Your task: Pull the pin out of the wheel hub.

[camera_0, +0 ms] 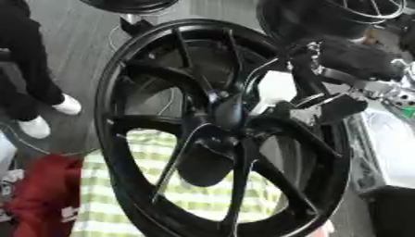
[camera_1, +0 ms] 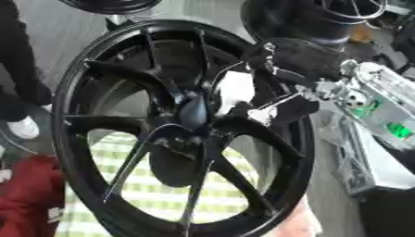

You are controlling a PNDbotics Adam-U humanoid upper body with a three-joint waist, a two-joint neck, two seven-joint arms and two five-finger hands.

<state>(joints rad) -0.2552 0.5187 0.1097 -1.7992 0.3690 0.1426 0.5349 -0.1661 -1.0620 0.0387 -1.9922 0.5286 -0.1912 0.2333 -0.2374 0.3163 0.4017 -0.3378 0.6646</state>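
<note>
Before me lies the black wheel hub (camera_0: 223, 111), flat, face up and filling most of both views, its spokes fanning out from a dark centre boss. My right hand (camera_1: 279, 109) reaches in from the upper right, through the gap between two spokes, just right of that boss. Its fingers look dark against dark metal, so I cannot tell whether they are curled or straight, nor whether they touch anything. The pin itself I cannot make out; I judge it sits at or near the centre, to the left of my hand and a little below it, its long axis probably along the axle line. My left hand shows in neither view, so the right is nearer. A spoke (camera_1: 259, 134) crosses just beneath my hand and may hinder withdrawal. Green-and-white checked cloth (camera_0: 113, 194) lies under the wheel, red fabric (camera_0: 40, 194) at lower left.
</note>
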